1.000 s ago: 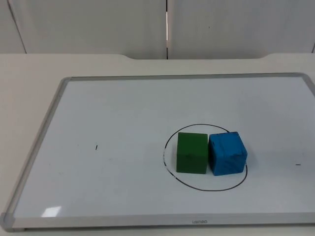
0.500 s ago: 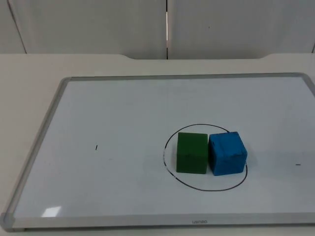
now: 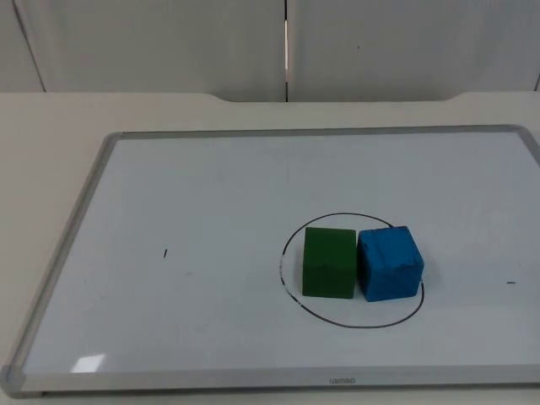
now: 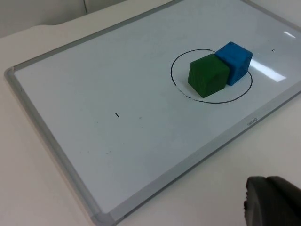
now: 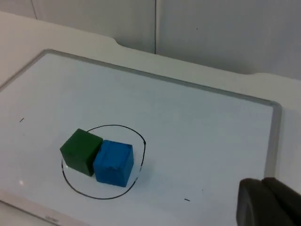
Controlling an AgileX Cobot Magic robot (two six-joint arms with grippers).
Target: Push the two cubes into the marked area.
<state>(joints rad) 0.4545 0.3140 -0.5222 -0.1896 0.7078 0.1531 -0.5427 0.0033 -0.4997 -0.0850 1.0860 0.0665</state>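
White table, framed whiteboard lying flat on it, green cube and blue cube touching inside the drawn circle toward its near edge, my left gripper waiting and right gripper moving, both off the board, whether clenched or released I cannot tell.

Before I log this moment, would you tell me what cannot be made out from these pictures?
- Left gripper: the left wrist view's edge cuts off all but a dark fingertip, so open or shut is unknown.
- Right gripper: likewise in the right wrist view.
- Blue cube against the drawn circle: in the top view the cube hides the line there.
- Print on the whiteboard frame: too small to read.
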